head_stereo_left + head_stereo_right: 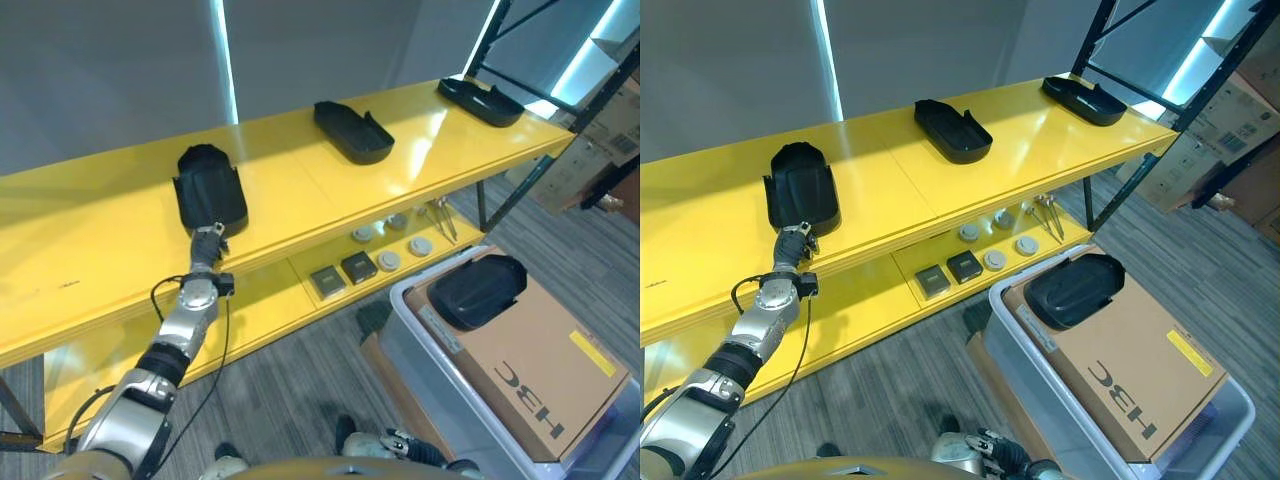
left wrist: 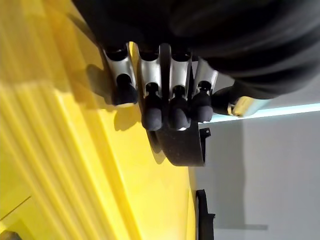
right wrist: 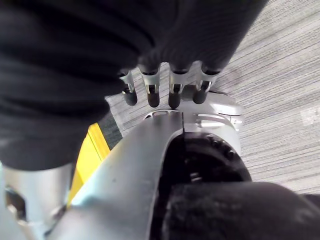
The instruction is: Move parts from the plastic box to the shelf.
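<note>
Left hand [image 1: 207,243] fingers closed, tips at black part [image 1: 209,189], yellow shelf [image 1: 90,240]

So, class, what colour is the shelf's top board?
Bright yellow shelf, clearest in the left eye view.

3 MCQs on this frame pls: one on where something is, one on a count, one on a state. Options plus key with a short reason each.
1. Where is the left hand?
A. At the front edge of the shelf's top board, by the nearest black part
B. Inside the plastic box
C. On the lower shelf

2. How many black parts lie on the top board of the yellow shelf?
A. One
B. Three
C. Five

3. What state is the black part in the plastic box in?
A. Held by the right hand
B. Resting free on the cardboard box
C. Lying on the floor

Key:
1 A: it reaches up to the nearest black part.
2 B: near, middle, far.
3 B: that part sits on the cardboard box, no hand near.
</note>
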Robot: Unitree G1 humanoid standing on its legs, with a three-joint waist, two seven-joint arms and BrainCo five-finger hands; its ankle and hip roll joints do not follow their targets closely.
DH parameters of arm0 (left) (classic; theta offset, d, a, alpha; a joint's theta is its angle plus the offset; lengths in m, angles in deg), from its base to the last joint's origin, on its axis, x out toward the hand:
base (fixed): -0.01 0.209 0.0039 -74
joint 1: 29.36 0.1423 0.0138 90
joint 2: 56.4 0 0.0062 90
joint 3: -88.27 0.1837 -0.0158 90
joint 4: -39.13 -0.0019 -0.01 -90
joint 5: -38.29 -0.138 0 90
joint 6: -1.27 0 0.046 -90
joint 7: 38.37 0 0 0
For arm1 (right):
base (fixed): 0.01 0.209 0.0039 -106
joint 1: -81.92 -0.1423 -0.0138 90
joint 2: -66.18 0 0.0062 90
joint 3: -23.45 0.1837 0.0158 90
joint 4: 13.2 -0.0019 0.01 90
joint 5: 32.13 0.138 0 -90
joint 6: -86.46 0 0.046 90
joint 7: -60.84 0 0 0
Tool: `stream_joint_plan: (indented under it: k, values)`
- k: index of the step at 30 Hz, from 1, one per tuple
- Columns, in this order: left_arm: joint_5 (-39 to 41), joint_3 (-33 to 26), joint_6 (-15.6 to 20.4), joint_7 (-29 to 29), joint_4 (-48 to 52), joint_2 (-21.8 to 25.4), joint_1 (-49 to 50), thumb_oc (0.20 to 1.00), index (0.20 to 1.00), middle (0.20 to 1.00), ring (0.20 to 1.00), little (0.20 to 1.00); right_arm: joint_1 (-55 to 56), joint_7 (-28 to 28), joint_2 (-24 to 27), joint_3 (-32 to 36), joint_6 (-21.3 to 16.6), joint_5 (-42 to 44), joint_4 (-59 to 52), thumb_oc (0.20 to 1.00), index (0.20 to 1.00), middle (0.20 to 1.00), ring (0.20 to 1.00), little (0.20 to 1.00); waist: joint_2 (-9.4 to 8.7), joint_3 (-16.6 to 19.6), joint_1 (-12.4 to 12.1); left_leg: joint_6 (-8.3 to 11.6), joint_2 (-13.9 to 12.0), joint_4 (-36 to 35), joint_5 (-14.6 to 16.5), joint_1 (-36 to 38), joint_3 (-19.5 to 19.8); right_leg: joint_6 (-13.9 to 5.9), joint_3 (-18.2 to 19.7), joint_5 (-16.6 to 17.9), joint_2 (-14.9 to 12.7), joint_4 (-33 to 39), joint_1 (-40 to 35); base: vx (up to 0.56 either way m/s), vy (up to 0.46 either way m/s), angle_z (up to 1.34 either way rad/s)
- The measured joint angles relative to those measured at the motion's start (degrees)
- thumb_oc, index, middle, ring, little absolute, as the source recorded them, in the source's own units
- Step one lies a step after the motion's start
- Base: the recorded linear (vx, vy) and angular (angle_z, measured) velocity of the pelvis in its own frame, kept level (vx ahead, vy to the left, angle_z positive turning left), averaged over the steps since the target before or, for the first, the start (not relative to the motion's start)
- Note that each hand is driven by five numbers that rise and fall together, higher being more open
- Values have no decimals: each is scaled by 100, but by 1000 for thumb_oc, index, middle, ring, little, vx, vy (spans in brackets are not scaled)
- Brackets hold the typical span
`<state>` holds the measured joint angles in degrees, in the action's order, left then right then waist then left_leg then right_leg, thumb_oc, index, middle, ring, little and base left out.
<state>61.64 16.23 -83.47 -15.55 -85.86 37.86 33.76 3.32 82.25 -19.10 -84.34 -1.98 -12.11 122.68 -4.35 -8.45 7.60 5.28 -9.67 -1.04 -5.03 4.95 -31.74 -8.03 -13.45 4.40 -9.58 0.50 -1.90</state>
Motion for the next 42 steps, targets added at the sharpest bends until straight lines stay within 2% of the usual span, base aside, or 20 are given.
stream_joint_plan:
  k: [11,21,27,32,33,34,38,40,41,42]
  values:
    - [1,-24,-71,99,-239,179,-335,200,200,200,200,200,-15,102,3,-7,-9,44,-3,1000,1000,1000,1000,1000,-47,-56,54,44,-21,13,6,-11,-19,1,15,-1,31,0,6,13,0,-1]
    - [2,-207,-232,155,-620,183,-600,200,200,200,200,200,-16,113,4,-24,-59,56,3,1000,1000,1000,1000,1000,-106,-83,57,113,-193,211,78,-33,-29,34,39,-22,154,3,-22,13,-12,-1]
    - [1,-213,-218,198,-630,183,-638,200,200,200,200,200,-16,110,8,-135,-64,107,-2,1000,1000,1000,1000,1000,-173,-95,62,113,-206,222,78,-33,-29,41,43,-23,164,11,-18,0,0,0]
    - [4,-219,-60,193,-637,185,-638,200,200,200,200,200,-16,111,2,-175,-72,105,0,1000,1000,1000,1000,1000,-229,-79,57,111,-204,226,75,-34,-40,50,49,-16,164,11,-16,-32,8,-1]
    - [16,-218,-22,180,-636,183,-637,887,887,887,887,887,-16,111,2,-171,-71,102,-1,1000,1000,1000,1000,1000,-229,-78,54,109,-203,228,74,-34,-40,64,48,-5,165,7,-24,-31,39,0]
    - [19,-218,29,150,-617,177,-621,1000,1000,1000,1000,1000,-16,111,-2,-170,-72,94,-1,1000,1000,1000,1000,1000,-226,-77,34,85,-197,226,57,-33,-42,93,45,18,165,12,-32,-37,52,0]
    - [22,-216,242,15,-356,164,-442,1000,1000,1000,1000,1000,-11,111,-9,-107,-75,74,-3,1000,1000,1000,1000,1000,-213,-71,13,49,-170,212,32,-28,-37,133,38,65,152,7,-61,-71,88,1]
    - [22,-193,369,-77,252,158,-156,1000,1000,1000,1000,1000,-7,110,-19,-104,-74,29,-1,1000,1000,1000,1000,1000,-202,-67,-22,45,-133,193,29,12,-2,131,6,63,130,11,-121,-95,118,10]
    - [80,-205,401,-253,1019,159,153,1000,1000,1000,1000,1000,30,107,-51,-2,-62,-17,-11,1000,1000,1000,1000,1000,-151,-55,-122,37,-106,179,28,15,32,124,-22,57,93,10,-144,-115,138,11]
    - [92,-206,408,-312,1238,160,240,1000,1000,1000,1000,1000,43,105,-53,3,-61,-17,-11,1000,1000,1000,1000,1000,-124,-43,-160,31,-92,177,30,15,38,121,-24,56,80,11,-145,-172,180,12]
